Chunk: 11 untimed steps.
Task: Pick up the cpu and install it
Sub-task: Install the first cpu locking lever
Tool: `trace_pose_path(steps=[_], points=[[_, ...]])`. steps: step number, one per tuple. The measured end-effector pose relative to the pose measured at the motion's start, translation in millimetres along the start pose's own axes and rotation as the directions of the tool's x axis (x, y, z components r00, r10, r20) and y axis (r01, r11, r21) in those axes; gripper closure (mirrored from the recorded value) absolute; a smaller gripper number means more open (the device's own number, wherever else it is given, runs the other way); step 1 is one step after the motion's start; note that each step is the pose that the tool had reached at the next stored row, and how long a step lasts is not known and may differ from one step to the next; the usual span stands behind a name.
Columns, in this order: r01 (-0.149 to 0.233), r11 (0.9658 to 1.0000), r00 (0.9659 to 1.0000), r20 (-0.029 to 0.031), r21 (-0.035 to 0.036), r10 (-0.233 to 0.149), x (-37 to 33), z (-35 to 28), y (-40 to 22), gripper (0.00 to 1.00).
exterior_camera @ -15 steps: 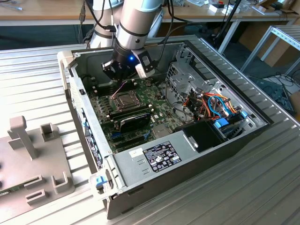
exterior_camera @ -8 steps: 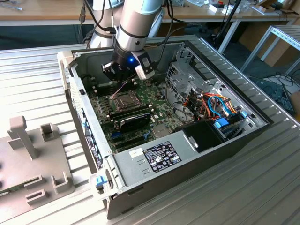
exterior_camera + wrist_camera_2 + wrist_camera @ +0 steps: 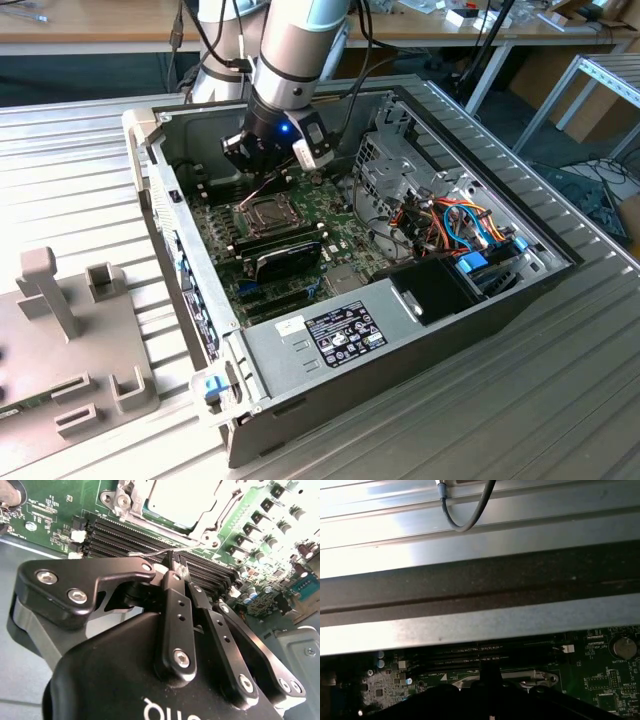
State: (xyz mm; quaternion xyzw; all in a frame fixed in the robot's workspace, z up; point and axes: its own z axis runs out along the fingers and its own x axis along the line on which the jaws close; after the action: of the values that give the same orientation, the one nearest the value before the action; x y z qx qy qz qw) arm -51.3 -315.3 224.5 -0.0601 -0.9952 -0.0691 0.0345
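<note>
Claw [image 3: 172, 572] pinched on thin wire lever [image 3: 155, 553] — cpu [image 3: 182, 500] seated in socket.

Ribbed metal table [image 3: 90, 160] — wooden desks [image 3: 90, 25] behind

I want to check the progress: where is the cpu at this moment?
The cpu lies in the motherboard socket inside the metal retention frame, beside the black memory slots, just past the gripper in the second wrist view.

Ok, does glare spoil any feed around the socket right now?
Second wrist view: the socket centre is washed out pale, so its surface can't be read. First wrist view: the case wall glares, the motherboard sits in shadow. Exterior view: evenly lit.
</note>
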Motion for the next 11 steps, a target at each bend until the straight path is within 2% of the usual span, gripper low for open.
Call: trace_pose_path(steps=[6,9,11], points=[[0.0,1.0,1.0,0.0001,0.0007,0.0,-2.9,3.4,-0.2,0.89],[0.0,1.0,1.0,0.0,0.0008,0.0,-4.2,9.0,-1.0,0.89],[0.0,1.0,1.0,0.0,0.0012,0.0,-4.8,9.8,-1.1,0.89]])
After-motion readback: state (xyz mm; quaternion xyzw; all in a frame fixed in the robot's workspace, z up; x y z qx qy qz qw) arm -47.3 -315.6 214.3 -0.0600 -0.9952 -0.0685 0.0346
